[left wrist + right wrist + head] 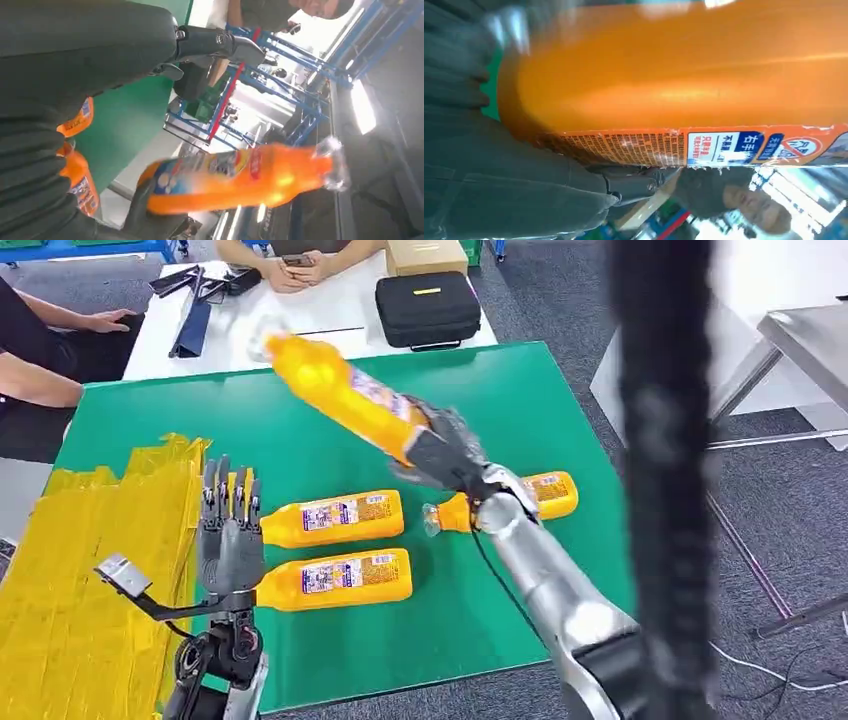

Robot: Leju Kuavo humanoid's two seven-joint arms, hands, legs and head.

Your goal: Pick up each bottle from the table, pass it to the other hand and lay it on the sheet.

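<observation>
held bottle (340, 390) up over green mat (540, 410), tilted, cap end toward far table, gripped at base by R hand (445, 450) | 3 more bottles lying on mat: (335, 518), (335, 580), (545, 495) | L hand (228, 530) raised, fingers spread, holding nothing, beside yellow sheet (90, 570) | person's hands (300, 270) at white table (240, 325)

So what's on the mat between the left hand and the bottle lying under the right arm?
In the head view, two orange bottles lie there, side by side.

The right hand (445, 450) is holding an orange bottle (335, 390) above the green bench (560, 400); the left hand (228, 525) is hovering, fingers spread, beside the yellow sheet (90, 560).
</observation>
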